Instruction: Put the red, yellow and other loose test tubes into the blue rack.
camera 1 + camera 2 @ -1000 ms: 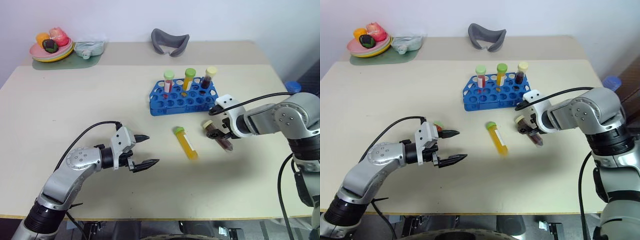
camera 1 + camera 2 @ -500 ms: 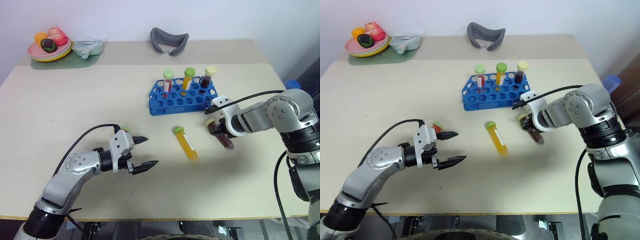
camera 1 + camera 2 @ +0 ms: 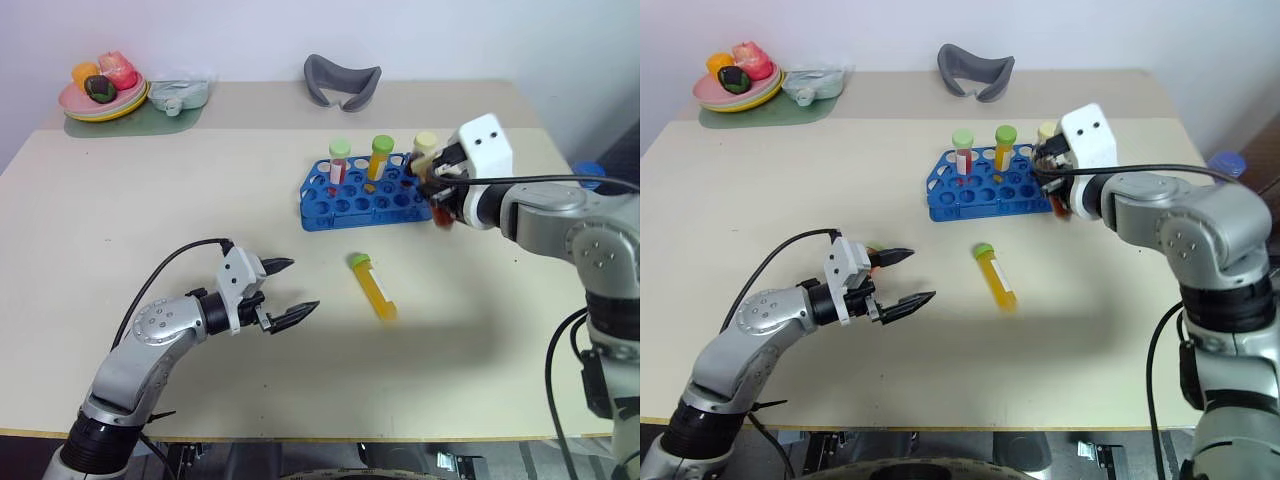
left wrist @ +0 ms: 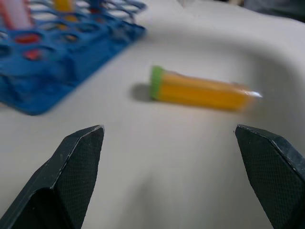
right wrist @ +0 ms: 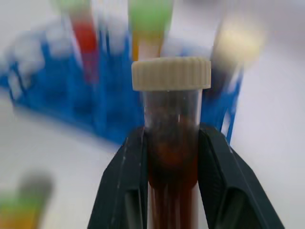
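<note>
Right pincer (image 5: 171, 167) clamps brown tube (image 5: 170, 143), seemingly just beside blue rack (image 3: 362, 201).

Head pair looks down over the table (image 3: 120, 200) (wrist cameras sit close).

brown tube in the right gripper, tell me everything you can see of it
The brown tube is clear plastic, filled with dark brown liquid, with a ribbed cream cap on top. It stands upright, clamped below the cap between the right gripper's two black fingers, off the table, beside the blue rack.
</note>
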Robot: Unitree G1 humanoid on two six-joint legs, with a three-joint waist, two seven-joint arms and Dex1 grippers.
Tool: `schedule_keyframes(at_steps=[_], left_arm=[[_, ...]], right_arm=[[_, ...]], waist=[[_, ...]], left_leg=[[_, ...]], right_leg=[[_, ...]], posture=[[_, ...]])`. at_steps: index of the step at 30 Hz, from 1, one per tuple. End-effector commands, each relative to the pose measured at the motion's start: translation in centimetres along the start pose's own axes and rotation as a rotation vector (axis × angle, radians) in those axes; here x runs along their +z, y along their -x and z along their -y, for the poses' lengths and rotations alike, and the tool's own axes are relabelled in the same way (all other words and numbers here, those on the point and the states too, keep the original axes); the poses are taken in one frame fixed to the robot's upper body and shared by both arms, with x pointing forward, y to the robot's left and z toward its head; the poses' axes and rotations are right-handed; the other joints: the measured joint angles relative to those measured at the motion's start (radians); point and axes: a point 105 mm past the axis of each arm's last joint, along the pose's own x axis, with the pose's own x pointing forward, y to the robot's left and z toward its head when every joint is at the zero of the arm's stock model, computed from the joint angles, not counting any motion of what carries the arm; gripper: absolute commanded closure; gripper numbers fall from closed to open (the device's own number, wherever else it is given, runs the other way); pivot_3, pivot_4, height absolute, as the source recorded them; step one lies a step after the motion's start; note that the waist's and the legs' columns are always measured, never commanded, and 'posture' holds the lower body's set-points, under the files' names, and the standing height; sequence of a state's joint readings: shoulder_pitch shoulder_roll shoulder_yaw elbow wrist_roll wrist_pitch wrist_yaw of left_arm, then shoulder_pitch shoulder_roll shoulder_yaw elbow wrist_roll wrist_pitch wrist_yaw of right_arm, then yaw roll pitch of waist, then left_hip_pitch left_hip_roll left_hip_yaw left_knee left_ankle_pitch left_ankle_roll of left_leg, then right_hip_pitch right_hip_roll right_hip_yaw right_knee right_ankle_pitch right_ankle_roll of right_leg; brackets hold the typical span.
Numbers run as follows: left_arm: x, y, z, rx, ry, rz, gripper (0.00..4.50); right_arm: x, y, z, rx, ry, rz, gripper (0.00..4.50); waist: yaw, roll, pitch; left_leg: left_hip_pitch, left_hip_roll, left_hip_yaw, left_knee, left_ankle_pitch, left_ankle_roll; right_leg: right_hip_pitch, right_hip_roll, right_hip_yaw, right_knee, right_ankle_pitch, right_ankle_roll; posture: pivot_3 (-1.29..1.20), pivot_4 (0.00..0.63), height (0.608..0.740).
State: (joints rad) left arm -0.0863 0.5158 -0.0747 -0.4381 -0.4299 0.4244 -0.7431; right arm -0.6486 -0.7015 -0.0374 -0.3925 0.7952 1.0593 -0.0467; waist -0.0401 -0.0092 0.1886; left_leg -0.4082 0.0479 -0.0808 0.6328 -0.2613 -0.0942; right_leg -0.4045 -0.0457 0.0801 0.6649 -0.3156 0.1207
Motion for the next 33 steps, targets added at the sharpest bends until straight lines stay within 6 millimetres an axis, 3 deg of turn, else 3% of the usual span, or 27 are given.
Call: schedule_keyframes(at_steps=[1, 8, 19, 32, 33], left_arm=[[1.0, -0.5, -0.6, 0.038, -0.002, 0.063, 0.00], [1.8, -2.2, -1.5, 0.077, -0.002, 0.120, 0.00], [4.5, -2.5, -0.1, 0.040, -0.014, 0.162, 0.00], [4.2, -2.2, -0.3, 0.044, -0.007, 0.148, 0.00], [4.1, -2.2, -0.2, 0.044, -0.006, 0.146, 0.00]], right_arm=[[2.1, 0.7, 0.3, -0.123, -0.047, 0.273, 3.73], [0.9, -1.5, 0.9, -0.330, -0.113, 0.498, 3.73], [-2.5, -4.6, 1.6, -0.337, -0.135, 0.518, 3.73], [-3.3, -5.6, 1.8, -0.329, -0.160, 0.522, 3.73], [-3.3, -5.6, 1.8, -0.325, -0.171, 0.525, 3.23]], waist=[[-0.003, 0.000, 0.000], [-0.006, 0.001, 0.000], [-0.006, 0.001, 0.000], [-0.008, 0.001, 0.000], [-0.008, 0.001, 0.000]], left_leg=[[0.000, 0.000, 0.000, 0.000, 0.000, 0.000], [0.001, 0.000, 0.000, 0.001, 0.001, -0.002], [0.001, 0.000, 0.000, 0.000, 0.002, -0.003], [0.002, 0.000, 0.000, 0.000, 0.002, -0.004], [0.002, 0.000, 0.000, 0.000, 0.003, -0.004]], right_leg=[[0.000, 0.000, 0.000, 0.001, 0.000, 0.000], [0.000, 0.000, 0.001, 0.004, 0.000, 0.000], [0.000, 0.000, 0.001, 0.004, 0.000, 0.000], [0.000, 0.000, 0.001, 0.004, 0.000, 0.000], [0.000, 0.000, 0.001, 0.004, 0.000, 0.000]], posture=[[0.00, 0.150, 0.740], [0.00, 0.150, 0.740], [0.00, 0.150, 0.740], [0.00, 0.150, 0.740], [0.00, 0.150, 0.740]])
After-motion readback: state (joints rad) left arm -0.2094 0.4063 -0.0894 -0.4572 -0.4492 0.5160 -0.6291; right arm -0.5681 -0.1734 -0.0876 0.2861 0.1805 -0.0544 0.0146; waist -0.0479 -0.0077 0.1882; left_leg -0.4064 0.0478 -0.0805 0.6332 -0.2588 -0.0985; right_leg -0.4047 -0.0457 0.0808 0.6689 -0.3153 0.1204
